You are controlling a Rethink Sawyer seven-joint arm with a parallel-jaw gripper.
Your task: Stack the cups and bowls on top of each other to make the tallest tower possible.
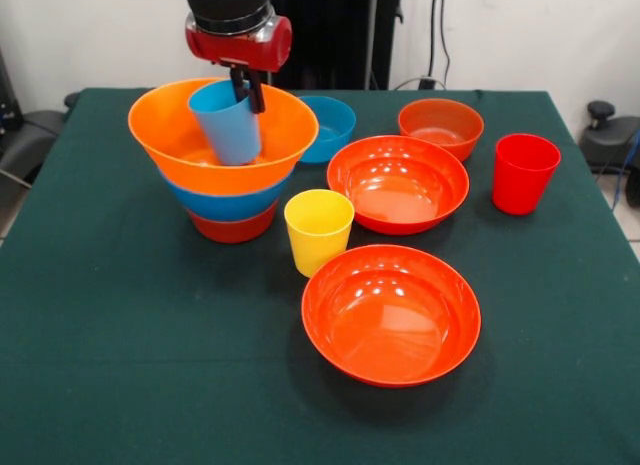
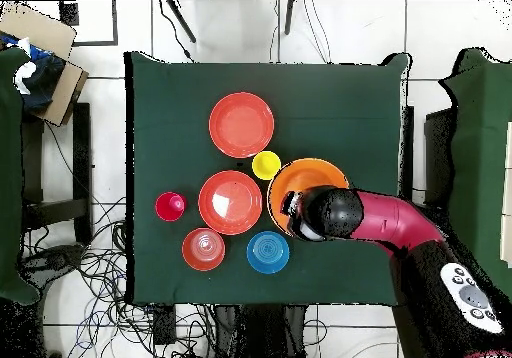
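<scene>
My gripper (image 1: 249, 91) is shut on the rim of the light blue cup (image 1: 228, 125). It holds the cup slightly tilted inside the huge orange bowl (image 1: 165, 125). That bowl tops the tower, nested in the large blue bowl (image 1: 225, 203) over a small red-orange bowl (image 1: 232, 228). The yellow cup (image 1: 318, 228) stands just beside the tower. The red cup (image 1: 524, 172) stands apart at the right. In the overhead view the arm hides the blue cup and part of the orange bowl (image 2: 300, 177).
Two wide red-orange bowls (image 1: 398, 183) (image 1: 391, 313) sit open side up mid-table. A small blue bowl (image 1: 332, 127) and a small red-orange bowl (image 1: 440, 127) sit near the far edge. The green table cloth (image 1: 120, 365) covers the table.
</scene>
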